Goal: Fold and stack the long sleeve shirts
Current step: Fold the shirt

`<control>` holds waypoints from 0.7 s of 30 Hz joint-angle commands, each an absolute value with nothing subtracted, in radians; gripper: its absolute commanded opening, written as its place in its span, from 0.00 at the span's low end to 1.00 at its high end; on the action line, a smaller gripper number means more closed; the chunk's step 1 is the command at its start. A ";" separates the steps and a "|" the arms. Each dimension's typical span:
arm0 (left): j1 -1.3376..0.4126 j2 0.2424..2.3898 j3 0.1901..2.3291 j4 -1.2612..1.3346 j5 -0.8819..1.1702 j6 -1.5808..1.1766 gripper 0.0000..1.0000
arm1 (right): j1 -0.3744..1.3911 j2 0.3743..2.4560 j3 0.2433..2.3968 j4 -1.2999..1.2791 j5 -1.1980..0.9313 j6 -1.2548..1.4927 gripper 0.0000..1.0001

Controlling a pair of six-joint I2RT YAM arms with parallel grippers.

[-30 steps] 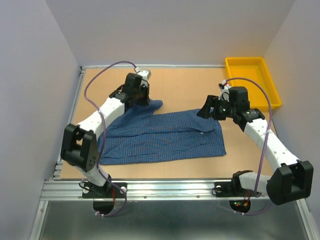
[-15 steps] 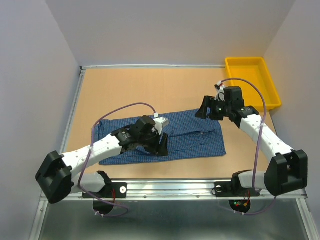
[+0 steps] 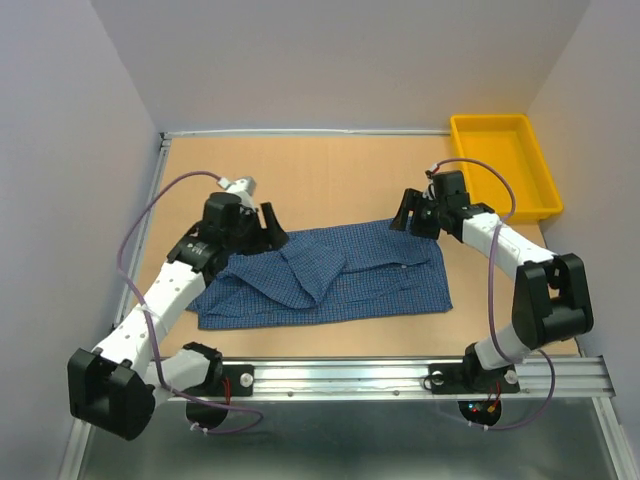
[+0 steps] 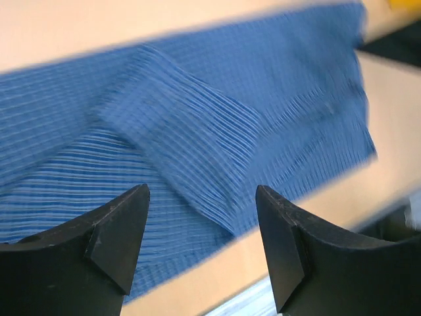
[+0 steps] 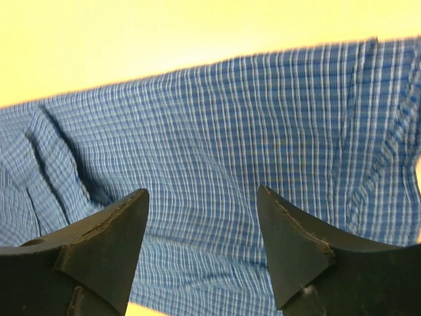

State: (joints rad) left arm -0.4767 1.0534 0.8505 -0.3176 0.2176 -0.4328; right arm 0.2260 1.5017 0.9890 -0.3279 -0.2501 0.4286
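One of the long sleeve shirts (image 3: 390,275), in blue check, lies spread flat across the middle of the table. One sleeve (image 3: 305,268) is folded diagonally over its body. My left gripper (image 3: 268,224) hovers open above the shirt's back left edge, holding nothing. In the left wrist view the open left gripper (image 4: 200,192) looks down on the folded sleeve (image 4: 191,141). My right gripper (image 3: 405,216) is open over the shirt's back right corner. In the right wrist view, flat check cloth (image 5: 263,131) fills the space below the right gripper (image 5: 202,192), and nothing is pinched.
A yellow tray (image 3: 500,162) stands at the back right corner, just behind the right arm. The shirt's front hem runs close to the table's metal front rail (image 3: 340,372). Bare tabletop (image 3: 340,170) stretches behind the shirt.
The left gripper carried the sleeve across the shirt's body, opened and let it go, then drew back to the left rear. The right gripper moved lower.
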 commanded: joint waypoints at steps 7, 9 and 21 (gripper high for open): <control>-0.028 1.199 0.773 -0.131 0.161 -0.482 0.71 | 0.233 1.632 1.083 -0.124 -0.253 0.472 0.68; 0.023 1.262 0.746 -0.072 0.184 -0.497 0.69 | 0.233 1.664 1.083 -0.091 -0.268 0.483 0.66; 0.181 1.580 0.790 0.081 0.282 -0.584 0.65 | 0.141 1.825 1.025 0.106 -0.276 0.558 0.54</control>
State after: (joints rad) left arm 0.1417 1.5459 0.7586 -0.0010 0.2459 -0.5423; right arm 0.1993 1.8015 1.0222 -0.0311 -0.2703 0.5163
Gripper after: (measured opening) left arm 0.655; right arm 0.552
